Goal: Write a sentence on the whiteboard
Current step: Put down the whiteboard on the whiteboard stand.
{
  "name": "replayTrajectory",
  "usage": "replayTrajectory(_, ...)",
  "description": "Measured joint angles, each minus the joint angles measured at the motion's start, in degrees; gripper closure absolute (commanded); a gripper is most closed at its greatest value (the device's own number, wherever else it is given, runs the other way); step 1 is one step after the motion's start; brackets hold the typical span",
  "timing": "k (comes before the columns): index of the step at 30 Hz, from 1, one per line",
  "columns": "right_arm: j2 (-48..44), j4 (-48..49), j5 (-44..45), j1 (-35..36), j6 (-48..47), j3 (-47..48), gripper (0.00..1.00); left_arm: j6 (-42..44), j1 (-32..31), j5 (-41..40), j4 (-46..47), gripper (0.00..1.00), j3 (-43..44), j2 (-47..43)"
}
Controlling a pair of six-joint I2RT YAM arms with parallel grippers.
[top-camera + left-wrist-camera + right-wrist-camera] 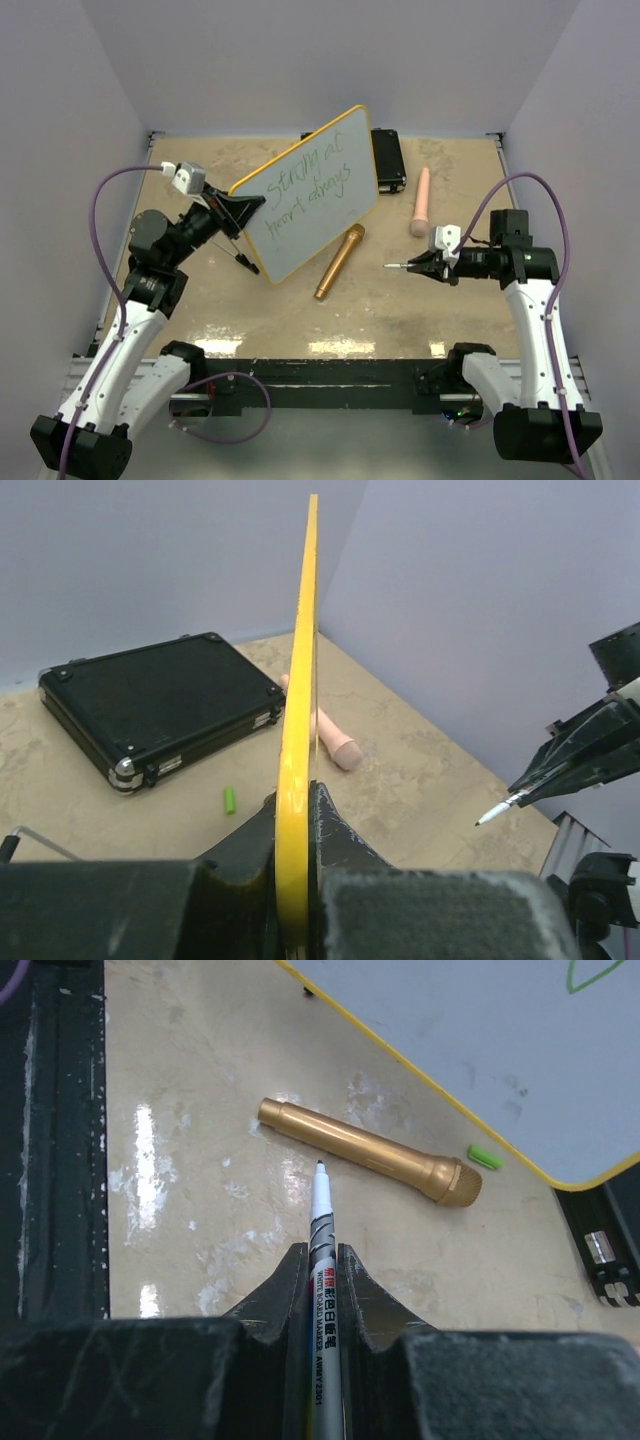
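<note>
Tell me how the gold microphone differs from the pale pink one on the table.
The gold metallic microphone gleams; the pale pink microphone looks matte. In the top view the gold one lies diagonally, the pink one almost vertically. The gold one sits by the lower edge of the yellow-rimmed whiteboard; the pink one lies farther back, beside the black rectangular case. Both are slender, lie flat and are unheld.

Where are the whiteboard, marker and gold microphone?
whiteboard (312, 198): top external view, white face.
marker (322, 1260): right wrist view, barrel.
gold microphone (365, 1149): right wrist view, handle.
</note>
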Motion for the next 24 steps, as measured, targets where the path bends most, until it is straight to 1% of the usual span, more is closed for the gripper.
replayTrajectory(2,-0.1,-3.0,0.0,0.0,-2.0,0.4,1.00,-1.2,0.0,0.9,0.4,1.00,0.0,-0.7)
replayTrajectory(5,-1.3,-5.6,0.1,0.0,-2.5,2.6,1.00,-2.8,0.0,1.9,1.7,1.00,-1.4,-2.9)
replayTrajectory(9,-2.8,-6.8,-0.1,0.4,-1.5,8.3,1.00,-5.6,-0.3,2.5,6.0,1.00,-5.7,-5.9)
replayTrajectory(11,-3.1,-6.9,-0.7,0.5,-0.9,10.5,1.00,-6.4,-2.1,1.8,7.5,1.00,-7.2,-5.6)
replayTrajectory(13,-3.1,-7.0,-1.6,0.5,-0.3,11.4,1.00,-5.7,-6.6,-1.3,7.5,1.00,-7.9,-4.5)
replayTrajectory(14,-3.1,-7.1,-1.7,0.5,0.1,11.7,1.00,-4.5,-10.6,-4.0,7.1,1.00,-8.1,-3.7)
replayTrajectory(18,-3.0,-7.4,-2.1,0.6,1.7,12.4,1.00,-2.2,-21.6,-9.6,5.9,1.00,-8.8,-1.2)
replayTrajectory(21,-3.0,-7.5,-2.7,0.6,2.4,12.8,1.00,-2.3,-25.1,-11.5,6.7,1.00,-10.9,-0.6)
replayTrajectory(24,-3.0,-7.6,-3.0,0.6,2.6,12.8,1.00,-2.5,-26.7,-15.7,8.3,1.00,-13.7,0.0)
